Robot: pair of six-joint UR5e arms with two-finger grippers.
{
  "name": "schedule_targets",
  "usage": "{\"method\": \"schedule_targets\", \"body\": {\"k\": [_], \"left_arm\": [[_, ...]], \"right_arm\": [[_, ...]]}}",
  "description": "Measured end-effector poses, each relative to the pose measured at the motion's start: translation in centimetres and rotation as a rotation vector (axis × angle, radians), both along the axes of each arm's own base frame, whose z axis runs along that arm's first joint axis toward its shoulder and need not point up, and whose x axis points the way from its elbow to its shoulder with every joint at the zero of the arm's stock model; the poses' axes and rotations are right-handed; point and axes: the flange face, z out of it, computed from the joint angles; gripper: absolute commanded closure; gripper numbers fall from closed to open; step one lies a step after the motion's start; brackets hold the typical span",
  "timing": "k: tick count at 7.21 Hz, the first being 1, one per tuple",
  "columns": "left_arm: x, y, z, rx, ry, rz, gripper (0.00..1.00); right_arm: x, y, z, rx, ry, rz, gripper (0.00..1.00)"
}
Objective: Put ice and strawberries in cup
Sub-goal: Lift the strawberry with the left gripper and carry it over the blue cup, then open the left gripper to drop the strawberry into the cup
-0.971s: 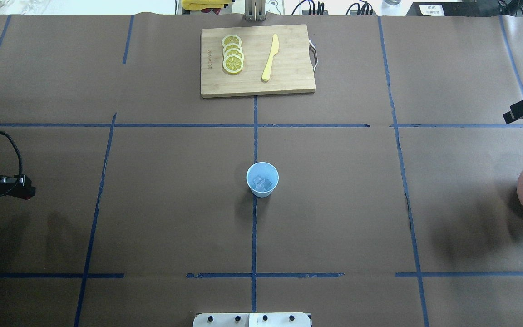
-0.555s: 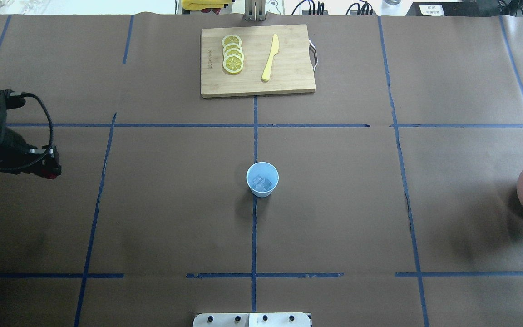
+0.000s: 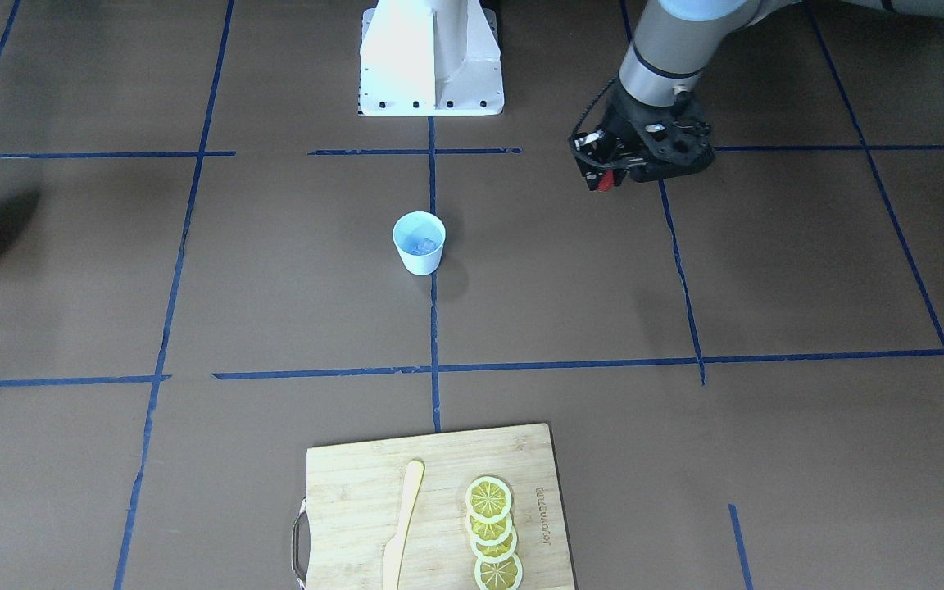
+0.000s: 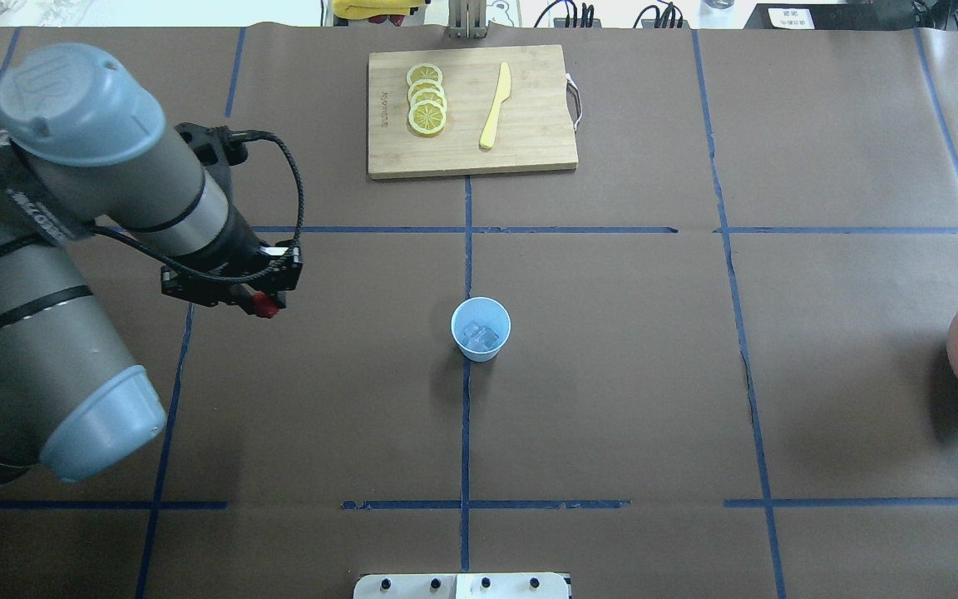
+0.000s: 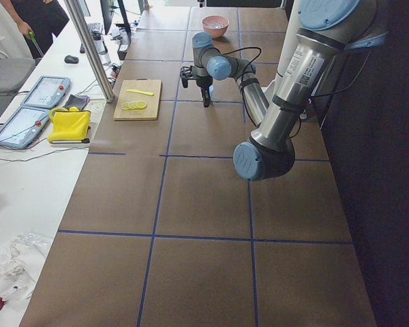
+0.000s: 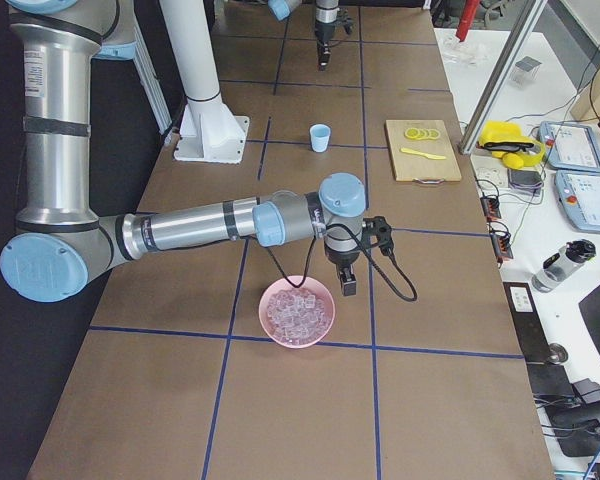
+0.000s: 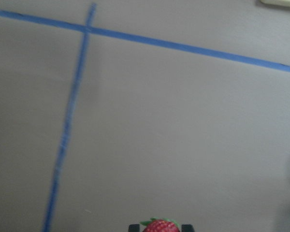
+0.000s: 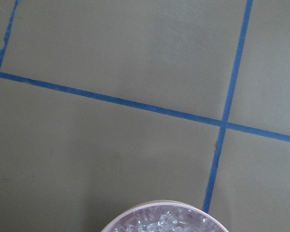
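Holds strawberry point(image 7: 160, 226) in left pincer point(image 4: 264, 308), cup point(image 4: 479, 353) well to its right across open counter point(image 4: 362, 374); right pincer point(image 6: 347, 287) empty, beside bowl point(image 8: 157, 204); cannot tell whether it is open or closed.

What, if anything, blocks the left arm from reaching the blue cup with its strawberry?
Likely yes, it can reach: only bare brown paper lies between the left gripper, holding the strawberry, and the cup.
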Motion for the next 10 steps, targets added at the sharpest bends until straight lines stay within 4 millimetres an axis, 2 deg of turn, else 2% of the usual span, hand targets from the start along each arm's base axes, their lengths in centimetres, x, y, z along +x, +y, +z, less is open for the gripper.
{"method": "schedule_targets", "body": {"k": [2,4,5,7,8,9,10], "left_arm": [[7.2,-0.4,-4.3,-0.007,0.004,-0.032,1.0],[13.4,-1.6,-6.3,0.009,0.02,-0.053,1.0],[16.3,-1.3,-7.4,0.018,0.023,-0.056,1.0],[19.0,-0.5,-8.6,0.027,0.03,-0.061,0.99],[19.6,0.0,-8.7,0.026,0.032,-0.055,0.88],[19.9,0.3,-8.9,0.026,0.034,-0.052,0.12],[20.0,0.5,-8.9,0.03,0.041,-0.049,0.0]], "right_arm": [[2.1,0.7,2.4,-0.017,0.005,0.013,0.01],[3.8,1.5,3.8,-0.033,0.01,0.037,0.01],[4.3,1.6,4.0,-0.036,0.011,0.047,0.01],[4.6,1.6,4.1,-0.041,0.01,0.058,0.01],[4.6,1.6,4.0,-0.042,0.01,0.06,0.01],[4.7,1.6,4.0,-0.043,0.009,0.061,0.01],[4.7,1.5,3.9,-0.041,0.009,0.062,0.01]]}}
